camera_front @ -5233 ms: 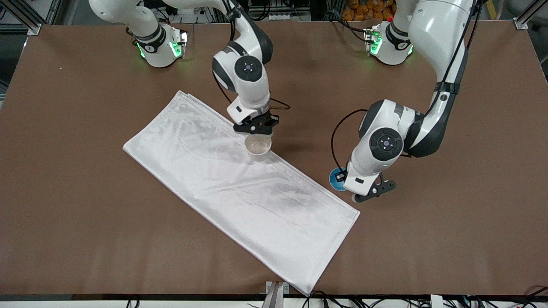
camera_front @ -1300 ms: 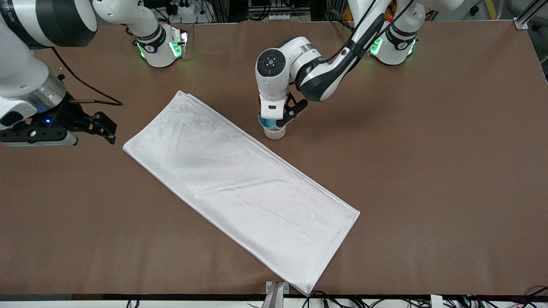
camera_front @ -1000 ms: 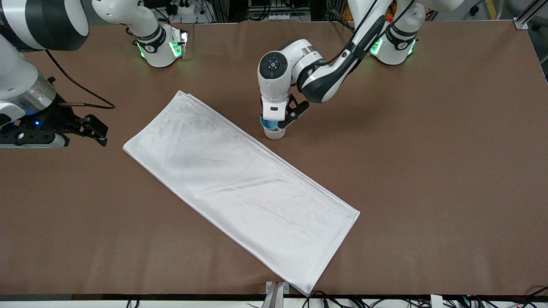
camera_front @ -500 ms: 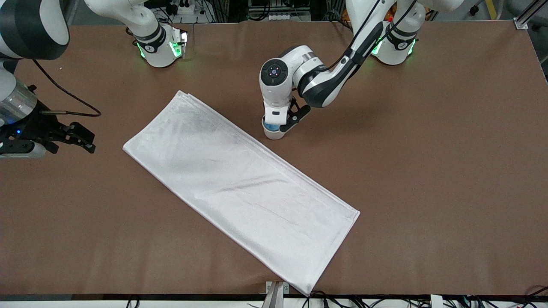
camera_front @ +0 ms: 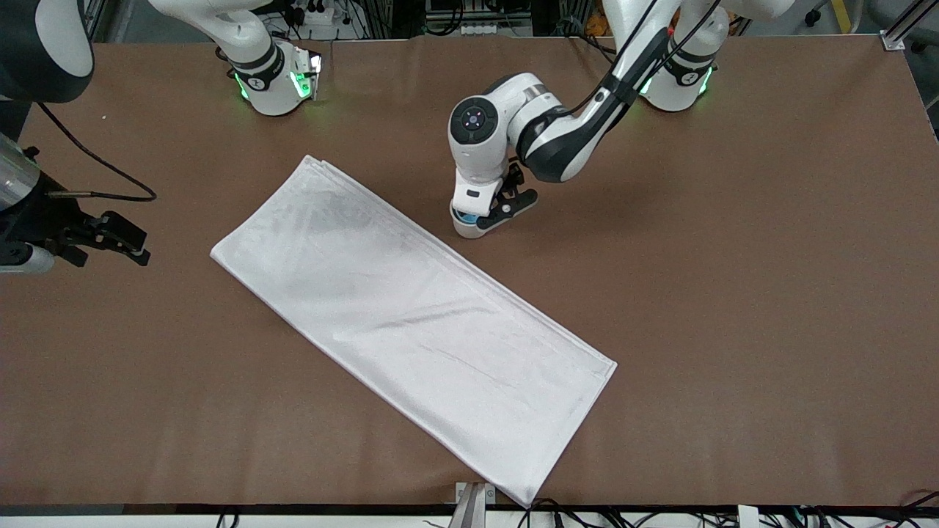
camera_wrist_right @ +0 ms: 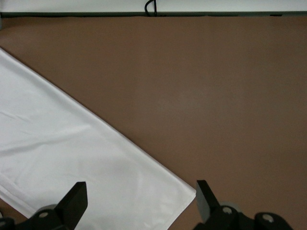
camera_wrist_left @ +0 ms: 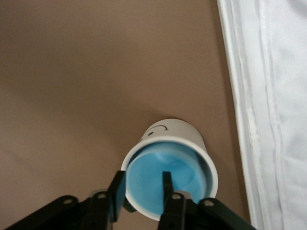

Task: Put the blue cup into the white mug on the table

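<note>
Blue cup point(camera_wrist_left: 165, 175) sits inside the white mug point(camera_wrist_left: 184, 136).
Left claw point(camera_wrist_left: 141, 189) is open over it; right claw point(camera_wrist_right: 141, 194) waits open above the counter point(camera_front: 733, 293).

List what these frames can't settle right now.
- Front view: the blue cup and white mug are mostly covered by the left gripper and its wrist; only slivers show.
- Left wrist view: one finger stands inside the cup, one outside the mug; the cup's seating depth is unreadable.
- Mug base: hidden in both.
- Front view: the right gripper is open over the table; its wrist is cut by the frame edge.
</note>
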You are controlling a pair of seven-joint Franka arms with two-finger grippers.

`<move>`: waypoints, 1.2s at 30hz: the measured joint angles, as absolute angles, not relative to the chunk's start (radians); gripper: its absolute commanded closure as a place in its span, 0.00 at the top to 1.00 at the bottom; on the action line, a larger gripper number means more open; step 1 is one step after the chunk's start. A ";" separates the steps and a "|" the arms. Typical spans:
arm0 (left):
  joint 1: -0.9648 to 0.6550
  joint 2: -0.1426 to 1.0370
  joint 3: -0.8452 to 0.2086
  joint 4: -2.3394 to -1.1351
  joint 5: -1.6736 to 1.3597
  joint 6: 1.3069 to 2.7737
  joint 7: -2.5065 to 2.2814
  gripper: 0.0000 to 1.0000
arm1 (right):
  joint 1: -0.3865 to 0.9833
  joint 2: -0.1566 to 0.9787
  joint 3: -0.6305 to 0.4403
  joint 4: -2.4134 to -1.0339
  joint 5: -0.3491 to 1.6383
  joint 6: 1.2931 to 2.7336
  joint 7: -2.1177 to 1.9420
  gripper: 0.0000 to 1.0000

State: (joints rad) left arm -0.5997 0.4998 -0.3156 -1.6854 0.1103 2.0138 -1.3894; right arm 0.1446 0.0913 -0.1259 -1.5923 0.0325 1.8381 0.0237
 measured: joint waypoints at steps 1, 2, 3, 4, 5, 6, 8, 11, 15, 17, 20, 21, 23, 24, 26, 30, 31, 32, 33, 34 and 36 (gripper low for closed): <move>-0.591 0.493 -0.314 -1.684 0.111 2.005 -1.359 1.00 | 0.145 0.091 -0.125 -1.591 0.031 1.836 0.024 1.00; -0.578 0.485 -0.313 -1.684 0.112 1.996 -1.321 1.00 | 0.145 0.091 -0.123 -1.590 0.027 1.832 0.024 1.00; -0.559 0.475 -0.312 -1.683 0.112 1.988 -1.273 1.00 | 0.145 0.091 -0.122 -1.587 0.021 1.826 0.024 1.00; -0.542 0.467 -0.310 -1.683 0.112 1.983 -1.235 1.00 | 0.145 0.091 -0.121 -1.585 0.017 1.822 0.024 1.00; -0.521 0.458 -0.309 -1.683 0.113 1.979 -1.194 1.00 | 0.144 0.091 -0.121 -1.582 0.014 1.818 0.024 1.00; -0.496 0.449 -0.308 -1.683 0.115 1.976 -1.149 1.00 | 0.144 0.091 -0.121 -1.579 0.012 1.813 0.024 1.00; -0.447 0.435 -0.307 -1.683 0.122 1.972 -1.072 1.00 | 0.143 0.091 -0.121 -1.573 0.009 1.801 0.024 1.00; -0.368 0.414 -0.306 -1.683 0.133 1.961 -0.966 1.00 | 0.143 0.091 -0.121 -1.556 0.006 1.777 0.024 1.00; -0.264 0.389 -0.304 -1.682 0.136 1.956 -0.839 1.00 | 0.143 0.091 -0.120 -1.518 0.005 1.739 0.024 1.00; -0.210 0.377 -0.304 -1.681 0.136 1.956 -0.768 1.00 | 0.143 0.091 -0.119 -1.500 0.005 1.719 0.024 1.00; -0.131 0.361 -0.303 -1.679 0.137 1.955 -0.654 1.00 | 0.143 0.090 -0.118 -1.485 0.005 1.691 0.024 1.00; -0.106 0.357 -0.303 -1.678 0.137 1.955 -0.616 1.00 | 0.143 0.090 -0.117 -1.482 0.005 1.682 0.024 1.00; -0.064 0.349 -0.303 -1.676 0.137 1.955 -0.556 1.00 | 0.143 0.090 -0.117 -1.479 0.005 1.671 0.024 1.00; -0.043 0.345 -0.304 -1.676 0.137 1.955 -0.525 1.00 | 0.142 0.090 -0.117 -1.477 0.005 1.667 0.024 1.00; -0.007 0.337 -0.304 -1.674 0.137 1.955 -0.478 1.00 | 0.140 0.090 -0.117 -1.476 0.005 1.660 0.022 1.00; 0.042 0.318 -0.306 -1.673 0.137 1.937 -0.411 1.00 | 0.138 0.090 -0.112 -1.475 0.005 1.650 0.014 1.00; 0.051 0.313 -0.307 -1.673 0.137 1.929 -0.397 1.00 | 0.138 0.090 -0.110 -1.475 0.005 1.648 0.013 1.00; 0.063 0.305 -0.308 -1.673 0.137 1.917 -0.377 1.00 | 0.138 0.090 -0.107 -1.475 0.005 1.644 0.013 1.00; 0.073 0.298 -0.308 -1.673 0.137 1.908 -0.362 1.00 | 0.138 0.090 -0.105 -1.475 0.005 1.638 0.013 1.00; 0.082 0.291 -0.309 -1.673 0.137 1.899 -0.347 1.00 | 0.138 0.090 -0.104 -1.475 0.005 1.632 0.013 1.00; 0.104 0.272 -0.310 -1.673 0.135 1.874 -0.316 1.00 | 0.138 0.090 -0.101 -1.474 0.005 1.613 0.013 1.00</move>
